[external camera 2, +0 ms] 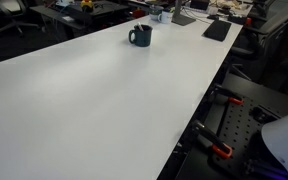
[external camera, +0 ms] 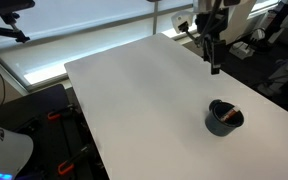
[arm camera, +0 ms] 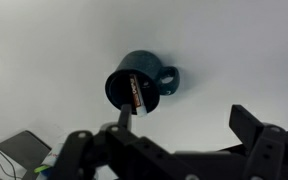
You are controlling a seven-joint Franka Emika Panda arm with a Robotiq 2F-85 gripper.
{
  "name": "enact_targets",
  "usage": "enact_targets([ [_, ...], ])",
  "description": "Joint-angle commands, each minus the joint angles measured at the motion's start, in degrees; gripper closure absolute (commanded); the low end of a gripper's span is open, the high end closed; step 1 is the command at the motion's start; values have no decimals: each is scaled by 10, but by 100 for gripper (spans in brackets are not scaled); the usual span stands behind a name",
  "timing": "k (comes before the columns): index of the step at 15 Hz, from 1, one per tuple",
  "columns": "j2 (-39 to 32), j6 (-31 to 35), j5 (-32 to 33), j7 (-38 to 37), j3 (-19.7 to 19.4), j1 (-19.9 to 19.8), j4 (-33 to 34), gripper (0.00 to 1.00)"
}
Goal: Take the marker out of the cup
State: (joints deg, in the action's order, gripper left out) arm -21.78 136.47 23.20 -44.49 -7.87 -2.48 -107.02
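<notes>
The dark blue-grey cup (external camera: 224,117) stands on the white table (external camera: 134,100) and shows in both exterior views (external camera 2: 140,35). In the wrist view the cup (arm camera: 134,85) has a small handle on its right side. The reddish-orange marker (arm camera: 136,93) leans inside it, and its tip shows at the rim in an exterior view (external camera: 232,110). My gripper (external camera: 213,58) hangs above the table's far edge, well apart from the cup. In the wrist view the gripper (arm camera: 179,125) is open and empty, with the cup above its left finger.
A flat black object (external camera 2: 216,30) lies near the table's far corner. A dark slab with cables (arm camera: 24,148) sits at the lower left of the wrist view. Desks and equipment (external camera: 269,40) crowd the space beyond the table edges.
</notes>
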Motion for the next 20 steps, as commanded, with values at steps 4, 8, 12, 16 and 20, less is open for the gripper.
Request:
enact_targets([
  [4, -107, -63, -48, 58, -33, 3, 143, 0],
  [8, -167, -129, -82, 110, -38, -10, 225, 0],
  [12, -228, -167, -98, 214, -37, -35, 309, 0],
  [16, -234, -148, -94, 218, -50, -34, 303, 0],
  [20, -244, -153, -94, 223, -49, -36, 318, 0],
])
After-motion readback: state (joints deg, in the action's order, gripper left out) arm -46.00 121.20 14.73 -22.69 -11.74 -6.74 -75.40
